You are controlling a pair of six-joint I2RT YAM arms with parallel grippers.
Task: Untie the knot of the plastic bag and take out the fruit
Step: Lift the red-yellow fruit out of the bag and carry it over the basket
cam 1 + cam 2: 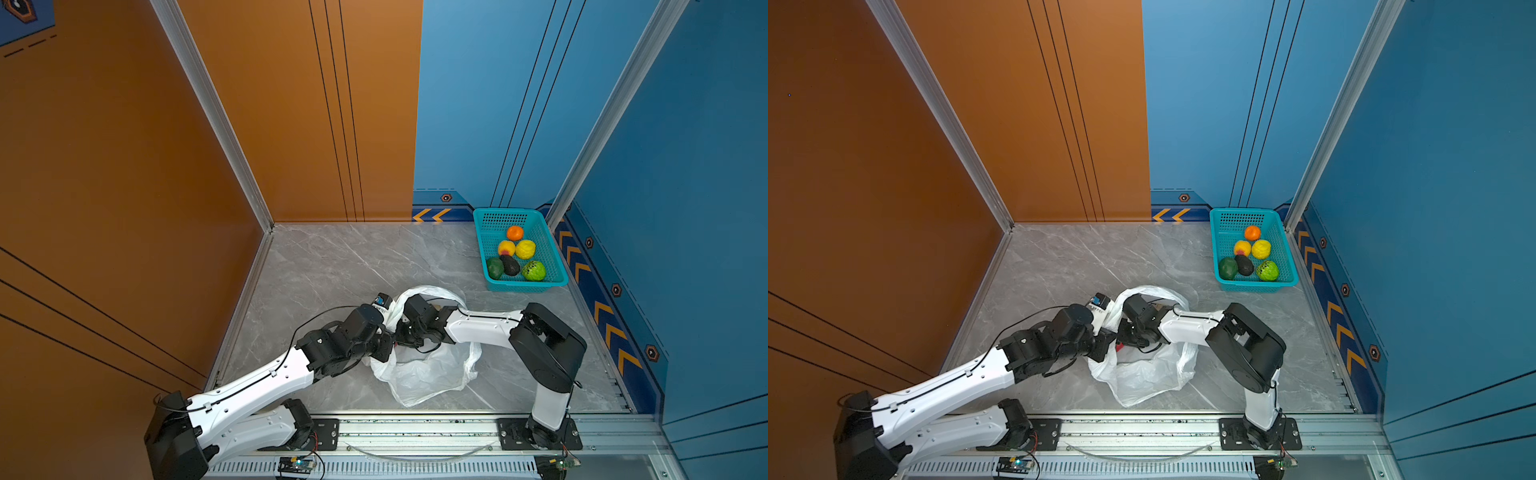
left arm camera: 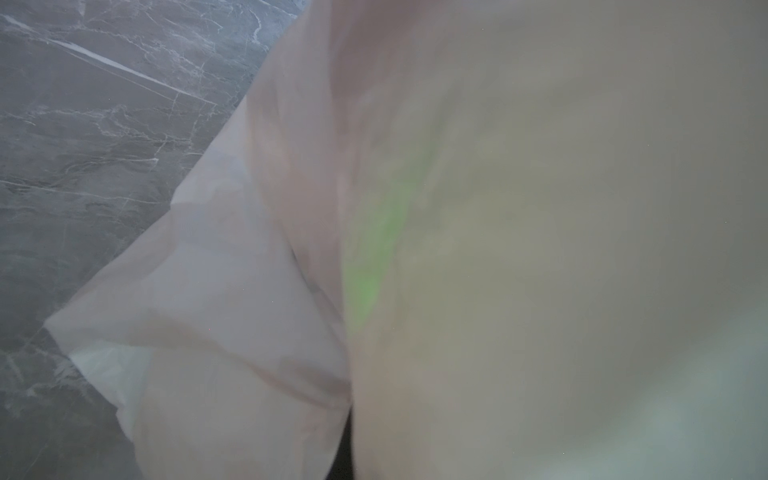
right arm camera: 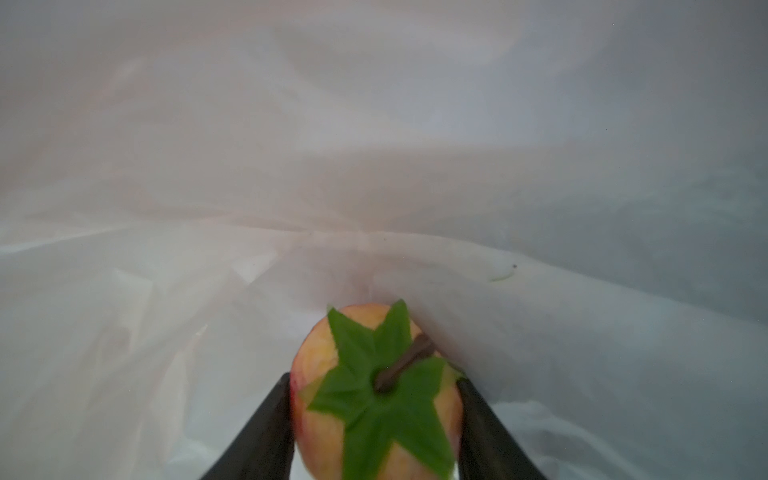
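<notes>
Right gripper [image 3: 374,380] inside the open plastic bag [image 1: 424,374], its fingers pressed against both sides of a pinkish fruit [image 3: 374,415]. Left gripper [image 1: 383,348] closed at the bag's rim; six fruits [image 1: 525,248] lie in the basket [image 1: 528,286].

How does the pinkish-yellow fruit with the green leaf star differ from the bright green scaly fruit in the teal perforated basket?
The pinkish-yellow fruit lies inside the white plastic bag; the bright green scaly fruit lies in the teal basket. The right gripper's fingers flank the pinkish one, seemingly touching it; the green one lies free. The pinkish one has a brown stem; the green one dark specks. Both are small and rounded.
</notes>
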